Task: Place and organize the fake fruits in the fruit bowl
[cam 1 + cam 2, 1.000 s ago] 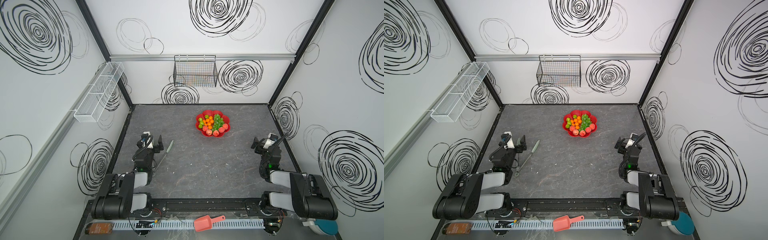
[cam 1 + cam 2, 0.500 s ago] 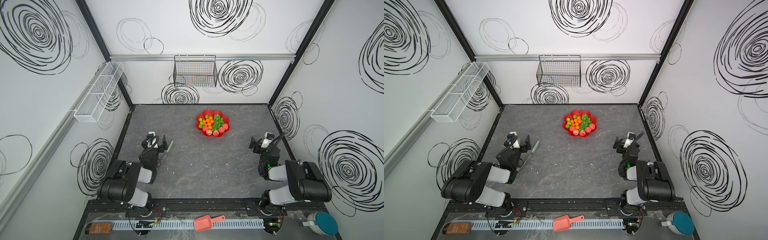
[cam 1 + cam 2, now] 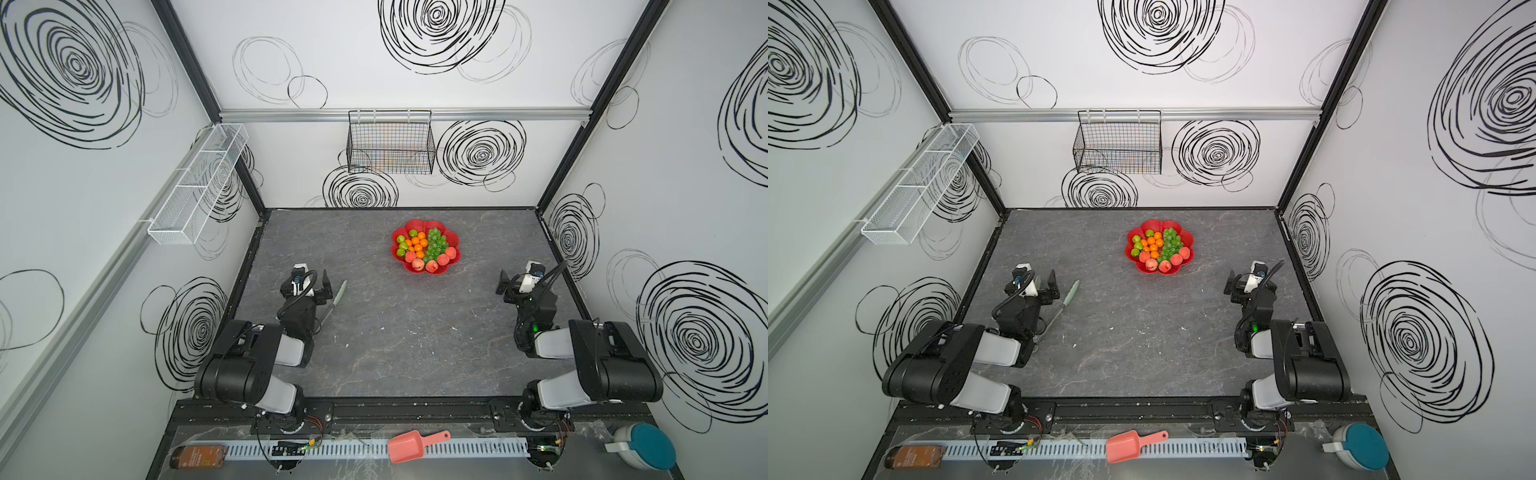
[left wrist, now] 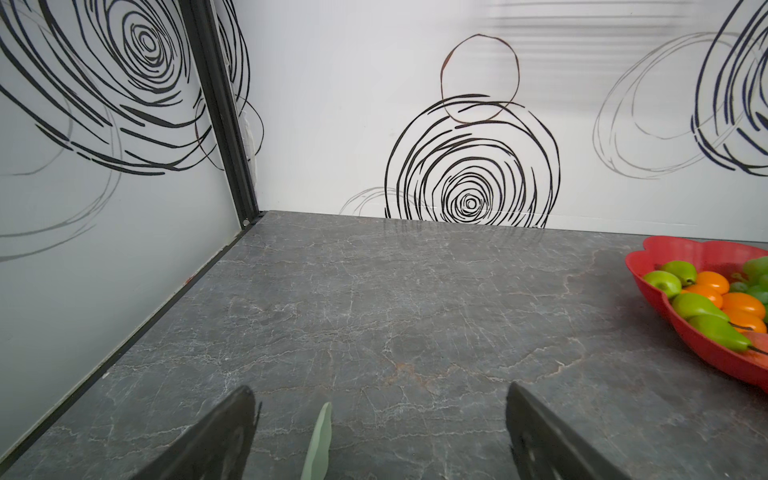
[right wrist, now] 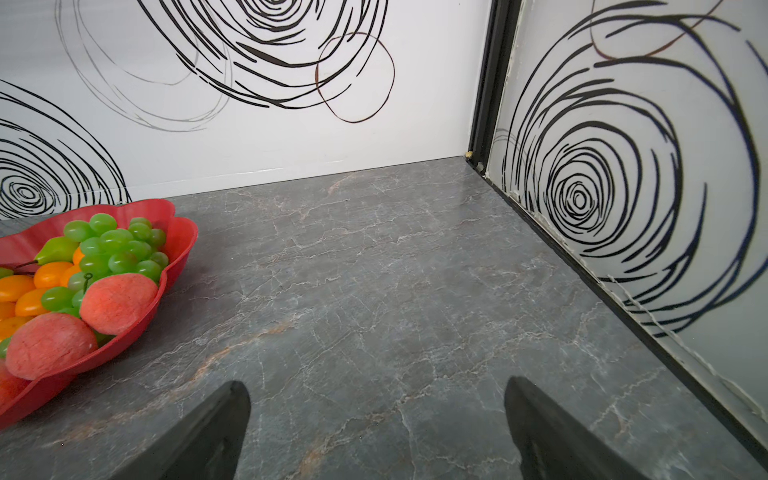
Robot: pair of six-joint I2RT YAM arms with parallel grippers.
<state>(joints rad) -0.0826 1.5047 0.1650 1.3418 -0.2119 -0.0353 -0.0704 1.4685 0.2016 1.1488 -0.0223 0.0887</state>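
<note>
The fruits [image 3: 419, 248] all lie in the red bowl [image 3: 423, 225], toward the back edge of the surface [image 3: 395, 332]. My left fingers [image 4: 220, 440] and right fingers [image 5: 552, 440] stand wide, holding nothing, near the side edges. Tongs [image 3: 340, 290] lie beside my left.

Nothing legible; the label on the brown bottle [image 3: 198, 456] is blurred.
</note>
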